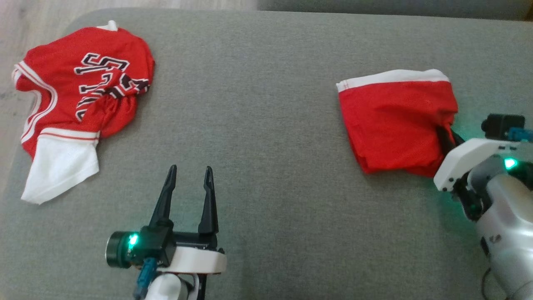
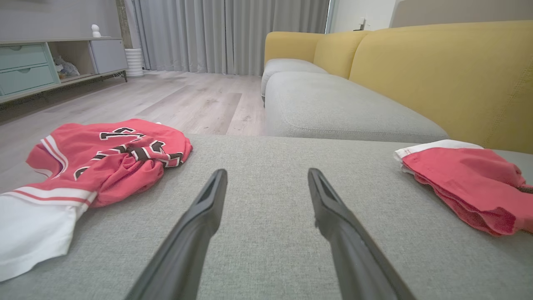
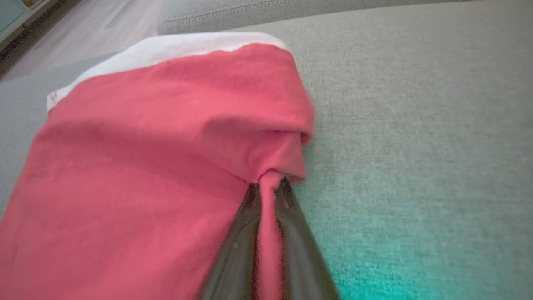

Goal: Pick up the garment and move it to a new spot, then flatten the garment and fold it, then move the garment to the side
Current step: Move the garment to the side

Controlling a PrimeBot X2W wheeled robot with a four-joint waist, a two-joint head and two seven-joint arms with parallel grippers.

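A folded red garment [image 1: 395, 121] with a white band along its far edge lies on the grey cushion [image 1: 258, 125] at the right. My right gripper [image 1: 444, 137] is shut on its right edge, and a pinch of red cloth [image 3: 268, 196] is squeezed between the two dark fingers. The same garment [image 2: 466, 183] lies to the right of my left gripper [image 2: 266, 179] in the left wrist view. My left gripper [image 1: 189, 173] hovers open over bare cushion near the front, nothing between its fingers.
A crumpled red jersey [image 1: 79, 96] with dark lettering and white trim lies at the cushion's left end, near the edge over the wooden floor [image 2: 166, 96]. A yellow sofa back [image 2: 437, 71] rises behind the cushion.
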